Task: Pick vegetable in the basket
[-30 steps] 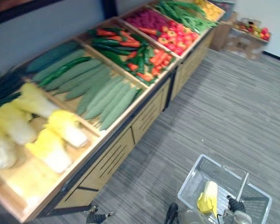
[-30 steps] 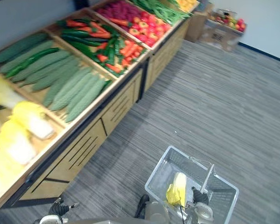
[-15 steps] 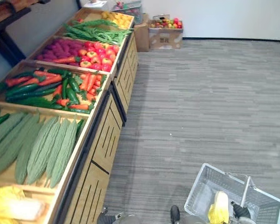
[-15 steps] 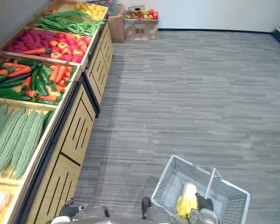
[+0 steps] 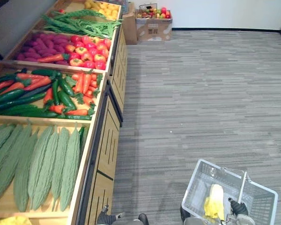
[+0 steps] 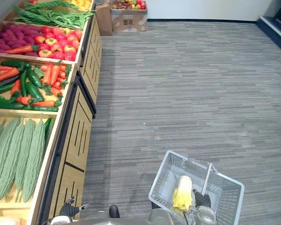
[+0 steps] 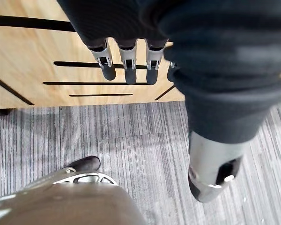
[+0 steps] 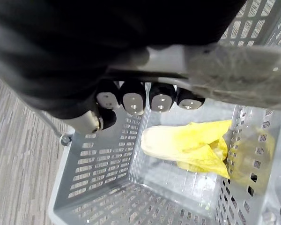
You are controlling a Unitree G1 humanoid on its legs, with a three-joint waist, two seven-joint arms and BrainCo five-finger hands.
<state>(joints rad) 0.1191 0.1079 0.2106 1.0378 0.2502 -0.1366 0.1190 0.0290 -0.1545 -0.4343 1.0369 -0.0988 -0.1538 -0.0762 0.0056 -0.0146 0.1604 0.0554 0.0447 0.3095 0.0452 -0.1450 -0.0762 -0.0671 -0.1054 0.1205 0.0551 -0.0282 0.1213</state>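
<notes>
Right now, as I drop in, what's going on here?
The robot stands beside a long wooden produce stand with a grey plastic basket at its right side. Its right hand is curled round the basket's handle. One yellow-white cabbage lies in the basket. The left hand hangs open with straight fingers, close to the stand's wooden front, holding nothing. The nearest full bin holds ridged green gourds.

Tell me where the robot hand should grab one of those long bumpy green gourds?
Probably the aisle-side gourd, around its thick middle, from above. They lie flat, packed side by side and taper at both ends, so only that one has a freer flank. The open left robot hand hangs nearest.
</notes>
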